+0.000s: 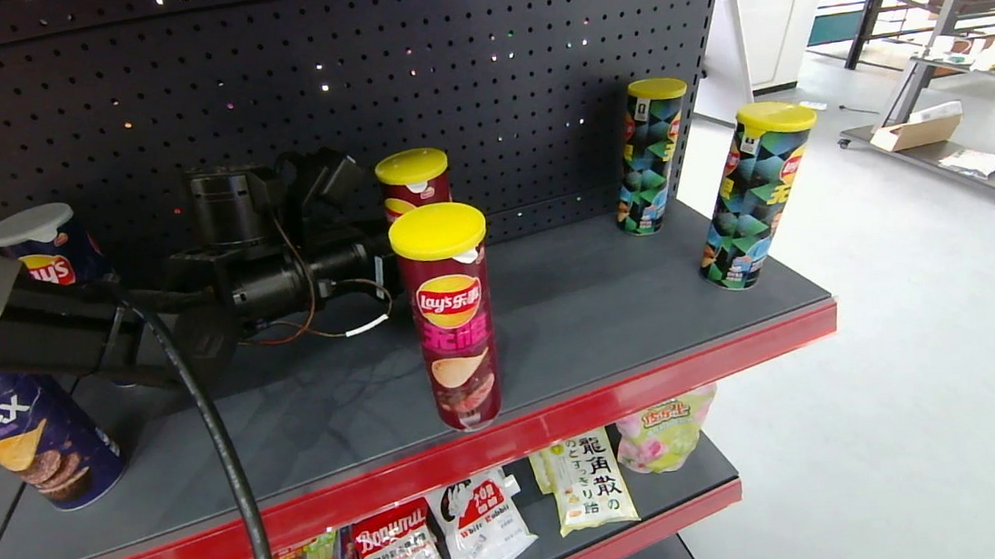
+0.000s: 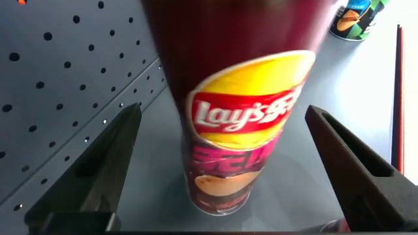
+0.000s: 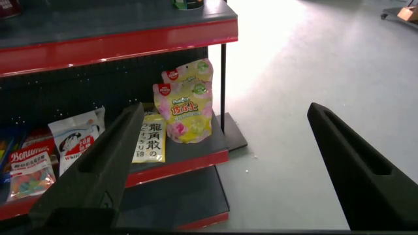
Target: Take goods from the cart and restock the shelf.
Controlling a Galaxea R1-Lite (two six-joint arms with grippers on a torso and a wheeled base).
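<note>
**Item:** rear can (image 1: 412,183), maroon with a yellow lid.
**Place:** on the shelf (image 1: 628,303), close to the pegboard (image 1: 486,61) and behind the front can (image 1: 449,321).
**Axis:** upright, lid up, label towards the left wrist camera.
**Left wrist view adds:** left gripper (image 2: 222,112) spread wide, one finger either side of the can, gaps on both sides.
**Right wrist view adds:** right gripper (image 3: 226,108) wide and empty, facing snack bags (image 3: 185,101) on the lower shelf (image 3: 176,166).

The left arm (image 1: 99,309) lies stretched forward, almost level, with its wrist (image 1: 279,282) horizontal. The left gripper (image 2: 222,112) has its fingers (image 2: 98,170) spread wide. The right gripper (image 3: 225,108) is spread wide too.
</note>
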